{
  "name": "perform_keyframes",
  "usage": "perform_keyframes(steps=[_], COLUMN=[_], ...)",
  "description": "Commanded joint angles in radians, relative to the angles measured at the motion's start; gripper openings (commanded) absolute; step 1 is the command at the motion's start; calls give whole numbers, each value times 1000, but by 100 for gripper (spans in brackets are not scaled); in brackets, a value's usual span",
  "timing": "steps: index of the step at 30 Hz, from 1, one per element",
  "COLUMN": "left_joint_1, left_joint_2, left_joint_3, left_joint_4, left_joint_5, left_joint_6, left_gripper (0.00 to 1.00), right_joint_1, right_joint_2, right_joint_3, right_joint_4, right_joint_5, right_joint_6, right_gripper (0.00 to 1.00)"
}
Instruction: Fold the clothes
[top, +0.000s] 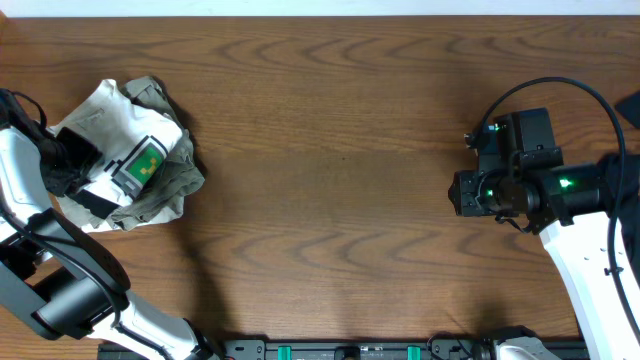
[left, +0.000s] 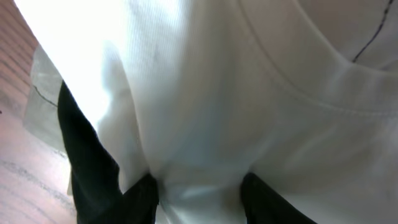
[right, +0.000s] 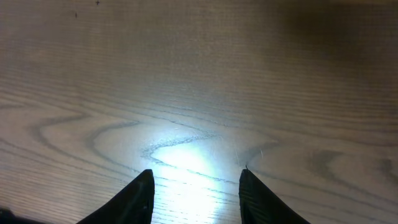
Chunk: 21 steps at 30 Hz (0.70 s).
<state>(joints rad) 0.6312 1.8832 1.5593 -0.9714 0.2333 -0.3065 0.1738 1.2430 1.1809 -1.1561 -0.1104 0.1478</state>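
The clothes lie in a crumpled pile at the table's left: a white T-shirt (top: 105, 120) with a green pixel print (top: 146, 163) lies over a khaki garment (top: 172, 190). My left gripper (top: 78, 172) is down at the pile's left side. In the left wrist view its fingers (left: 198, 198) stand apart with white T-shirt cloth (left: 205, 93) bunched between them. My right gripper (top: 456, 192) is open and empty over bare wood at the right, fingers spread (right: 194, 193). Dark cloth is in view beside the white T-shirt.
The brown wooden table (top: 330, 150) stretches between the pile and the right arm. A black rail (top: 350, 350) runs along the front edge. A cable (top: 560, 85) loops over the right arm.
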Motion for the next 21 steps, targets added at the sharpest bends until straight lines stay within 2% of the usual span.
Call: perform_keyframes(steps=[1, 4, 7, 9, 11, 12, 15, 21], left_joint_1=[7, 7, 7, -1, -21, -35, -115, -360], left_joint_2=[-24, -72, -142, -199, -257, -284, -366, -449], left_joint_3=[-12, -10, -10, -10, -10, -10, -10, -10], left_joint_4=[13, 27, 27, 27, 34, 36, 39, 42], left_joint_5=[26, 39, 46, 68, 104, 122, 174, 173], left_joint_6=[-10, 29, 44, 76, 114, 131, 208, 270], left_gripper=[41, 40, 42, 46, 49, 50, 56, 72], right_joint_1=[-9, -9, -9, -9, -9, -9, -9, -10], right_joint_2=[4, 4, 4, 4, 4, 4, 4, 4], right_joint_3=[-3, -3, -3, -3, -3, -3, -3, -3], right_joint_4=[-3, -3, 7, 22, 45, 56, 99, 219], right_joint_5=[9, 9, 9, 8, 5, 5, 5, 19], right_joint_6=[-7, -7, -7, -7, -7, -7, -7, -7], right_gripper=[43, 44, 50, 60, 75, 79, 89, 99])
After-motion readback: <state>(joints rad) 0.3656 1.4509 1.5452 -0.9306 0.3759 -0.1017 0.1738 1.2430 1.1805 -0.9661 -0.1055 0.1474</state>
